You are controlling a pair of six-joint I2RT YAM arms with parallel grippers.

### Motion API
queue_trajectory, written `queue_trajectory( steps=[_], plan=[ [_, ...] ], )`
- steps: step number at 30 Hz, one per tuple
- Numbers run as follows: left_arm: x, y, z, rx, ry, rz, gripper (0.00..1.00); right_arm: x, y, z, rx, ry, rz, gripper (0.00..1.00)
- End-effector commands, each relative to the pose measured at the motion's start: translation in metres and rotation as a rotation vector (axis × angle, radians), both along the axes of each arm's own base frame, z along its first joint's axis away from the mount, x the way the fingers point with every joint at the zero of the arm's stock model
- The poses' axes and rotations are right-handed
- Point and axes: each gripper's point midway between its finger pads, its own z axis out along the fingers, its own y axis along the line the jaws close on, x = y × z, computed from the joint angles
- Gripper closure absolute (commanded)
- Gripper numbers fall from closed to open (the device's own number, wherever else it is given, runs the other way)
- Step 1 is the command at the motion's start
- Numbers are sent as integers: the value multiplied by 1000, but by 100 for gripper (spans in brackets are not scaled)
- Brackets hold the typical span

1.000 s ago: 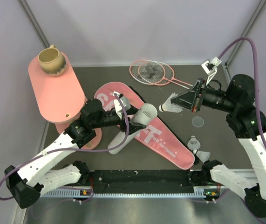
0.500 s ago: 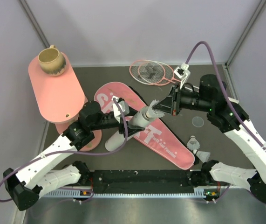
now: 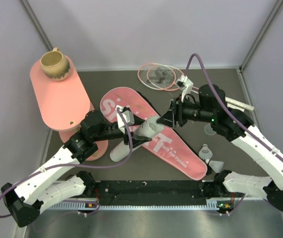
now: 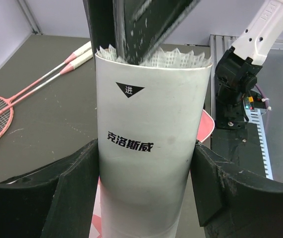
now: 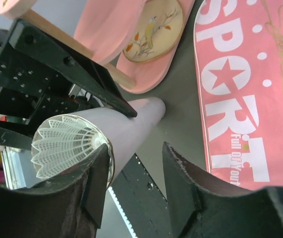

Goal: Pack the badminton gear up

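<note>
White feathers of a small shuttlecock (image 5: 62,144) fill the mouth of the long white tube (image 4: 146,148), which slants above the long pink racket-shaped bag (image 3: 178,151) lettered "SPORT". The left gripper (image 4: 146,168) clamps the tube, one black finger pressed against each flank. The right gripper (image 5: 136,181) sits right at the tube's mouth with its jaws parted, gripping nothing; the shuttlecock lies beside one finger, not between the two. Two thin pink-framed rackets (image 3: 158,77) lie overlapped at the far side of the dark table (image 3: 106,82). Two more white shuttlecocks (image 3: 206,151) rest just beside the bag's narrow end, on the right arm's side.
</note>
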Motion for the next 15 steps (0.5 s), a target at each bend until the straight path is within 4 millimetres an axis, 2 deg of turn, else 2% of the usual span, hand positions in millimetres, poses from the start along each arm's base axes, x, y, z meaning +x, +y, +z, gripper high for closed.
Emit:
queue_trajectory(
  steps=[1, 3, 4, 8, 11, 12, 15],
  plan=[
    [-3, 1, 23, -65, -90, -11, 97, -13, 20, -11, -36, -19, 72, 52],
    [-2, 0, 23, -64, -83, -14, 97, -11, 29, -15, -54, -27, 65, 49],
    [-4, -1, 23, -64, -80, -24, 97, -18, 37, -16, -58, -32, 86, 48],
    [-3, 0, 23, -64, -77, -17, 97, -5, 49, -25, -103, -45, 12, 43],
    [-3, 1, 23, -68, -78, -9, 97, 5, 40, -26, -114, -61, -66, 39],
    [-2, 1, 22, -68, -82, -3, 97, 3, 32, -15, -90, -84, -82, 37],
    [3, 3, 21, -61, -81, 31, 98, 4, 14, 1, -71, -149, -134, 29]
  ],
)
